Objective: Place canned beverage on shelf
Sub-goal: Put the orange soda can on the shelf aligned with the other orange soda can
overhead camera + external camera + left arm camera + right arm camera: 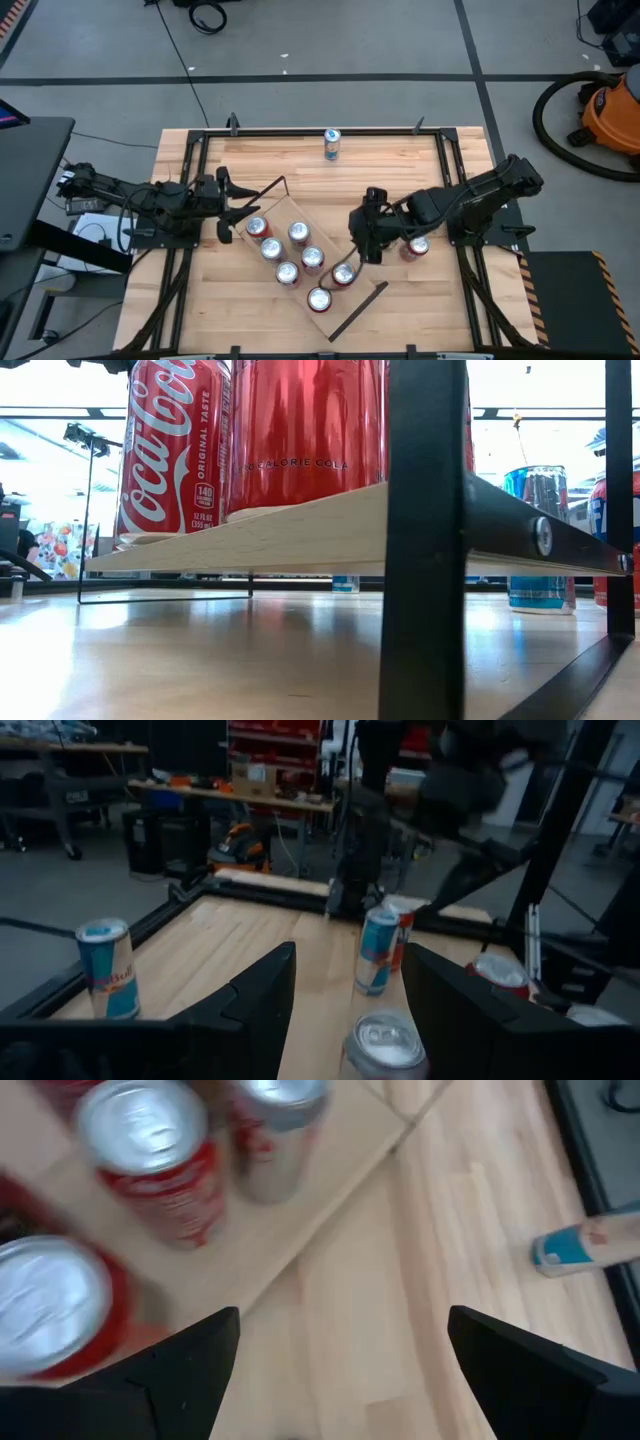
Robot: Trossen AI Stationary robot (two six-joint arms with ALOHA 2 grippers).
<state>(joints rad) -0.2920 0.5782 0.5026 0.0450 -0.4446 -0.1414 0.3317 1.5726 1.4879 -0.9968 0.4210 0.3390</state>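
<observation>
The shelf (281, 212), a pale plank with a black rod at each short end, lies aslant at the table's middle. Several red cans (300, 255) stand upright on it. My left gripper (238, 215) is half open at the shelf's far left end, facing a can top (385, 1045). My right gripper (365, 250) is open and empty just right of the shelf (290, 1230). A red can (417, 245) stands on the table by my right arm. A blue slim can (377, 950) stands to the right of the shelf's cans and also shows in the low view (540, 540).
Another blue can (332, 143) stands alone at the table's far edge and also shows in the left wrist view (108, 975). A black frame (452, 170) runs along the table's sides. Bare wood lies to the near left (230, 310) and the far middle.
</observation>
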